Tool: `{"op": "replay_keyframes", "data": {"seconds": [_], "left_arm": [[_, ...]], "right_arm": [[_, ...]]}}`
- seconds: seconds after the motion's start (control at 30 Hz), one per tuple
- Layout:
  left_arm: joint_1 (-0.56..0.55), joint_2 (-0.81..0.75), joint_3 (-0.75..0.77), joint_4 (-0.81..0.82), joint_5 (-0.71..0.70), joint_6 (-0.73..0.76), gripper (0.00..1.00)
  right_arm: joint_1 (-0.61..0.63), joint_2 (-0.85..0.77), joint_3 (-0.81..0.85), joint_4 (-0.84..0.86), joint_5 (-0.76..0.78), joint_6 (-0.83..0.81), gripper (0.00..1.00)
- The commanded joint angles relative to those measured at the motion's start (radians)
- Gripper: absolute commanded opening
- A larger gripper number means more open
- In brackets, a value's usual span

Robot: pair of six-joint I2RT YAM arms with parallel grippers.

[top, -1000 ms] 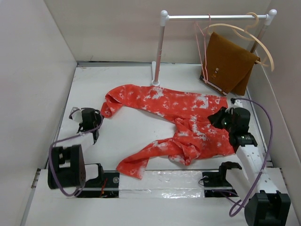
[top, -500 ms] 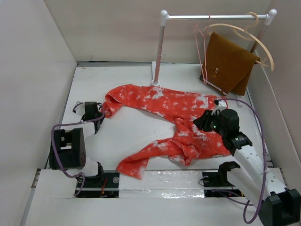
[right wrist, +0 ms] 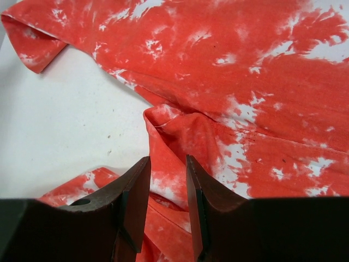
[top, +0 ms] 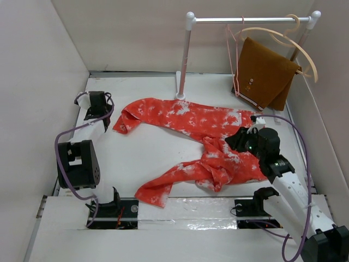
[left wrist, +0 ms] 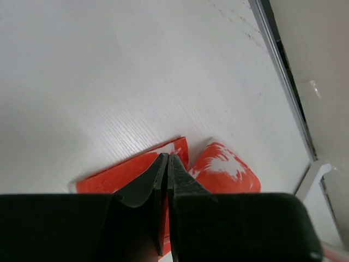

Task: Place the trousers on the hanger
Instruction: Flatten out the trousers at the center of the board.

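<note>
Bright even overhead light, soft shadows; wrist views' near foreground blurred.

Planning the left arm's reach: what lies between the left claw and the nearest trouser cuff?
Only a short strip of bare white table, seen in the top view. The shut left claw sits just beside the trousers.

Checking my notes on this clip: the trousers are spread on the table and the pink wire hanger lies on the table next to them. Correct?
Not quite. The pink wire hanger does not lie on the table. It hangs from the rail at the far right, beside the brown cloth, as the top external view shows. The trousers are indeed spread on the table.
</note>
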Motion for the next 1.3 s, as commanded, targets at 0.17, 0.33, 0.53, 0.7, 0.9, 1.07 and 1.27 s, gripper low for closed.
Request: {"op": "replay_keyframes", "data": {"seconds": [0.17, 0.33, 0.53, 0.7, 0.9, 1.07, 1.27], "left_arm": [[-0.085, 0.074, 0.098, -0.301, -0.133, 0.139, 0.06], [-0.086, 0.033, -0.014, -0.277, -0.098, 0.114, 0.30], [-0.040, 0.118, 0.012, -0.314, -0.080, 0.136, 0.33], [-0.040, 0.201, 0.060, -0.325, -0.061, 0.154, 0.33], [-0.050, 0.206, 0.066, -0.285, -0.047, 0.139, 0.33], [-0.060, 0.232, 0.083, -0.279, -0.040, 0.165, 0.17], [-0.014, 0.195, 0.211, -0.338, -0.061, 0.182, 0.00]], "right_arm": [[0.014, 0.027, 0.013, 0.097, -0.030, 0.003, 0.38], [0.014, 0.015, -0.003, 0.124, -0.041, 0.003, 0.38], [0.014, -0.025, -0.026, 0.114, -0.059, -0.010, 0.38], [0.014, -0.057, -0.042, 0.120, -0.087, 0.001, 0.38], [0.048, -0.056, -0.060, 0.153, -0.110, 0.029, 0.38], [0.072, -0.012, -0.060, 0.198, -0.085, 0.027, 0.38], [0.082, 0.013, -0.054, 0.213, -0.066, 0.019, 0.38]]}}
